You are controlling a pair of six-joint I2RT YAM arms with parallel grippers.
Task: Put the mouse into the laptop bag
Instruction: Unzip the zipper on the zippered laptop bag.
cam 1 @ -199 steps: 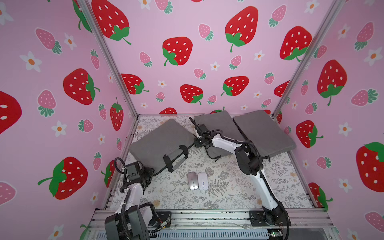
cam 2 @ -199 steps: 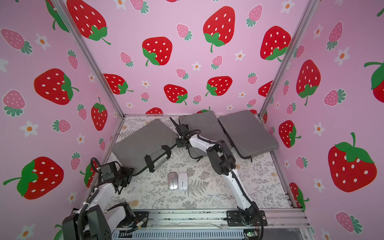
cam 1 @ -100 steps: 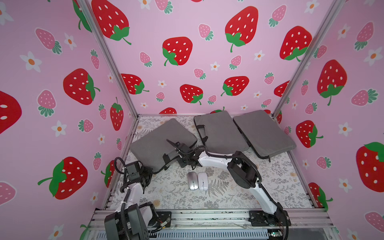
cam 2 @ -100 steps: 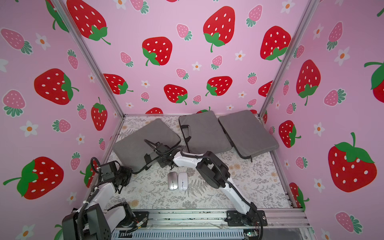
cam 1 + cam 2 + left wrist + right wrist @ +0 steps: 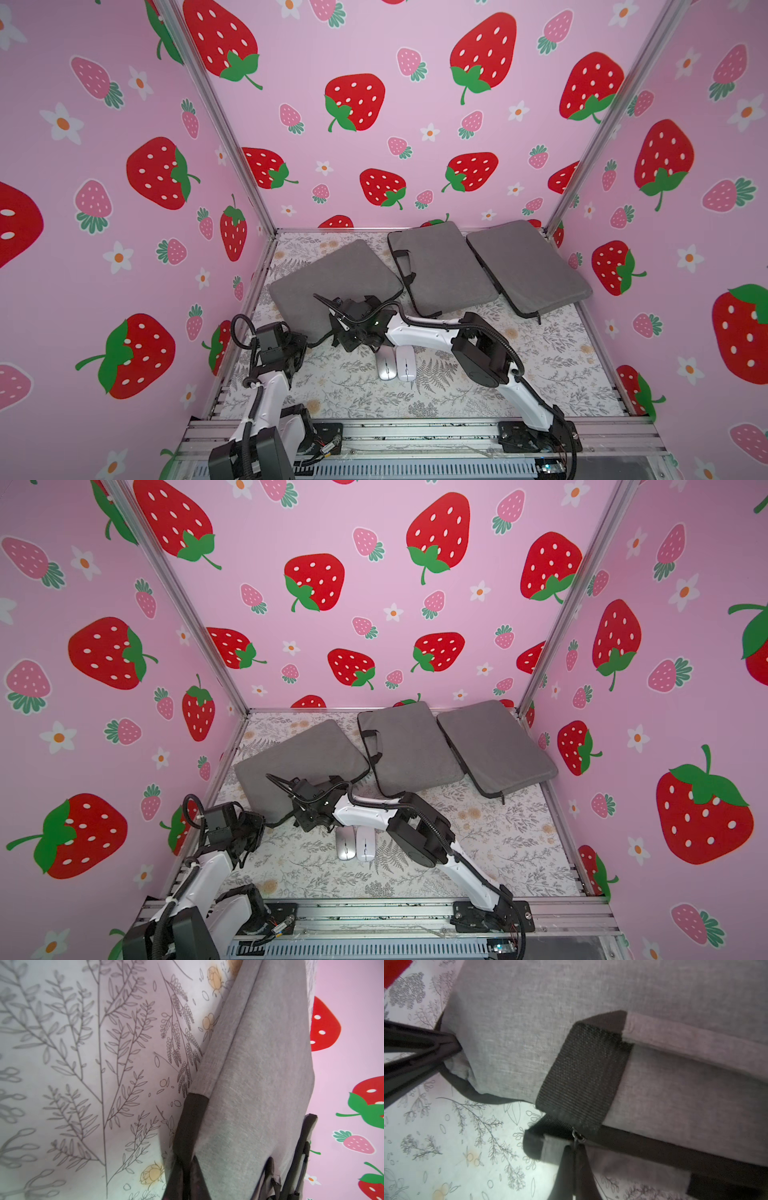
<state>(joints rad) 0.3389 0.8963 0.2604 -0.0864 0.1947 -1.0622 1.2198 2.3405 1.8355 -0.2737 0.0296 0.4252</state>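
two mice lie side by side and touching on the flowered table cover point(image 5: 540, 374), near the front middle: a silver mouse point(image 5: 386, 365) with a dark scroll wheel and a white mouse point(image 5: 406, 365) of the same rounded shape, both flat and both outside any bag. just behind them, not touching, is the near edge of the grey laptop bag point(image 5: 332, 282), which lies flat and turned at an angle, with black trim and a black webbing patch on that edge. the right claw point(image 5: 574, 1159) is pressed together on the small metal zip pull point(image 5: 578, 1136) at that edge, and the right arm point(image 5: 424, 332) arches low just behind the mice, its dark elbow block close beside the white one. the left claw point(image 5: 448, 1048) is pinched shut on the bag's black-trimmed corner near the side wall. a second bag point(image 5: 440, 270) and a third bag point(image 5: 528, 266) lie edge to edge against the back wall, the second close to the held bag's far corner. bare cover stretches in front of the mice to the metal rail point(image 5: 415, 432) and widely to the right arm's side.
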